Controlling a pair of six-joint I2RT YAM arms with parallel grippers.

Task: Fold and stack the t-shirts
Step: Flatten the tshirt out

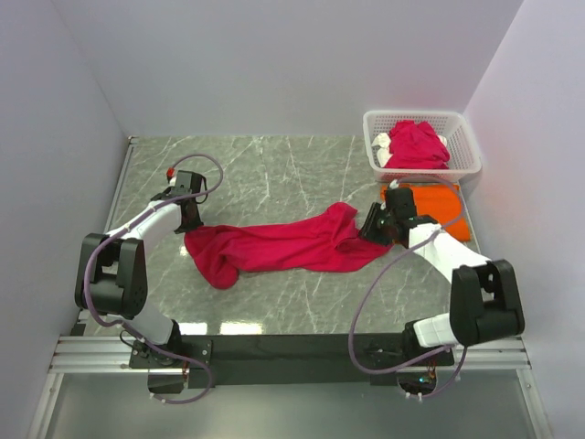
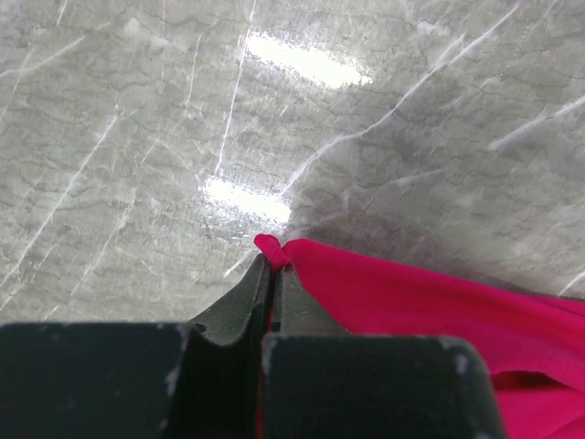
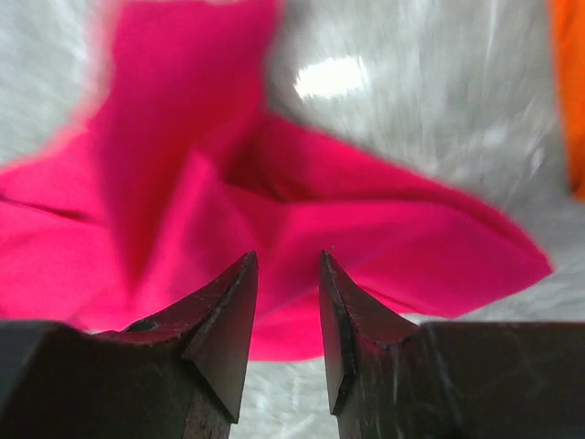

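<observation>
You are early in the job. One crimson t-shirt (image 1: 283,245) lies strung out across the table (image 1: 274,174) in a rumpled band, not yet spread flat and with no fold in it. Your left gripper (image 2: 274,270) is clamped tight on a small tuck of that shirt's left end. Your right gripper (image 3: 288,274) hangs over the bunched right end with its jaws partly apart and nothing between them. An orange t-shirt (image 1: 443,206) lies flat on the table just in front of the basket (image 1: 466,146); it looks like the start of the stack, though the right arm hides part of it. More crimson cloth (image 1: 416,144) sits heaped in the basket, so at least one more shirt waits.
</observation>
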